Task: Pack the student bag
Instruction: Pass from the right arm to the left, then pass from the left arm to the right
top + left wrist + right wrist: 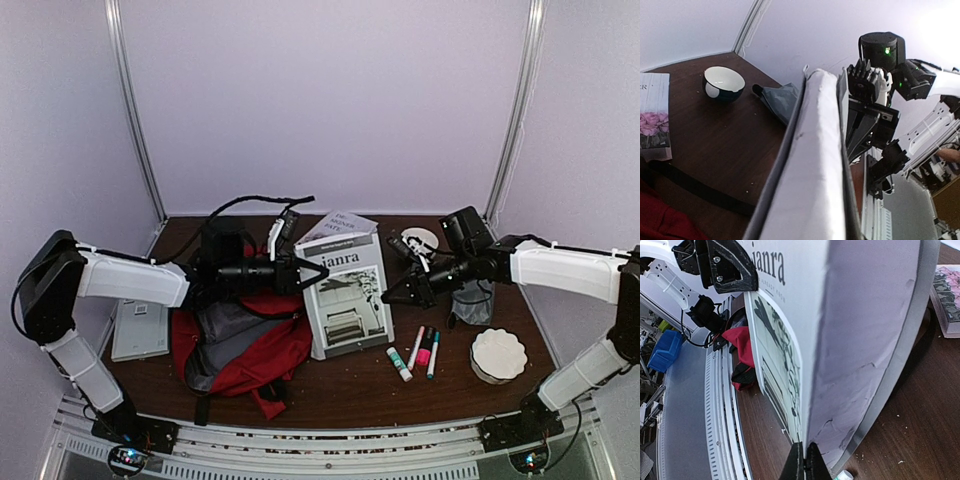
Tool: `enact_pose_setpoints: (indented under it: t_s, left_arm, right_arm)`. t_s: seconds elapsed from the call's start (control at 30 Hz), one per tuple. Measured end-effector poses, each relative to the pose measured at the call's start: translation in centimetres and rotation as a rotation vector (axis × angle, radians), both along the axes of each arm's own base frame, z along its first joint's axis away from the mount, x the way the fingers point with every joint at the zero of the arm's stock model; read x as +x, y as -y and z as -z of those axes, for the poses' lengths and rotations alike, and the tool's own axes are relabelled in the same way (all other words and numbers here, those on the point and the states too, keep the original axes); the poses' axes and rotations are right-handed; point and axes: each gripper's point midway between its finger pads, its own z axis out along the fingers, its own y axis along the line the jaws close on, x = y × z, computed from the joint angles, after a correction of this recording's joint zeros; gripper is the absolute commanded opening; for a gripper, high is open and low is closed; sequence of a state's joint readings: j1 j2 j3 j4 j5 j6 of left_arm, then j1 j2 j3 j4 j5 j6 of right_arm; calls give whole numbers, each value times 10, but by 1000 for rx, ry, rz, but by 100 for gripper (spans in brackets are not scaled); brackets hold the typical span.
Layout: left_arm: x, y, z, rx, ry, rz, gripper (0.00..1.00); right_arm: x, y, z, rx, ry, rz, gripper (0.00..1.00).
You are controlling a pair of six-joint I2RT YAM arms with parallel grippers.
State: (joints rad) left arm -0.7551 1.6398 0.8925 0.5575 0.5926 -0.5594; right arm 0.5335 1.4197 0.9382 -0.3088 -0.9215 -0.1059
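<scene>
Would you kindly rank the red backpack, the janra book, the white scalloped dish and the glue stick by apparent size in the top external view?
Largest to smallest:
1. red backpack, clearly the biggest
2. janra book, tilted up nearer the camera, so slightly flattered
3. white scalloped dish
4. glue stick

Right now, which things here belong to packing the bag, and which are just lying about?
For the job:
- student bag
- janra book, with the left gripper and right gripper at its edges
- likely next: pens and glue stick, second book

Probably lying about:
- dark bowl
- white fluted dish
- grey pouch
- white booklet
</scene>
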Motion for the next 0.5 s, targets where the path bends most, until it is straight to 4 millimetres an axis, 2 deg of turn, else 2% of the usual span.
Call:
enact_pose_setpoints:
  t_s: [0.03, 0.13, 0.2, 0.23, 0.27, 0.43, 0.5]
  left_arm:
    - [0, 0, -1, -14, -10, 8, 27]
    - [4, -2, -5, -40, -40, 7, 25]
    - [8, -5, -9, -57, -51, -6, 24]
    - [11, -7, -10, -63, -55, -14, 24]
    - [14, -9, -11, -68, -61, -22, 24]
    - [21, -15, -19, -100, -104, -53, 24]
    - [23, -17, -23, -116, -119, -59, 23]
  right_arm:
    - [0, 0, 0, 0, -1, 0, 8]
    - [1, -1, -4, 7, 0, 0, 30]
    - [1, -1, -5, 9, -4, 1, 48]
    - [2, 1, -6, 11, -1, 3, 62]
    - [1, 2, -8, 14, -2, 5, 69]
    - [5, 13, -20, 44, 27, 48, 94]
    - [5, 15, -22, 54, 29, 62, 99]
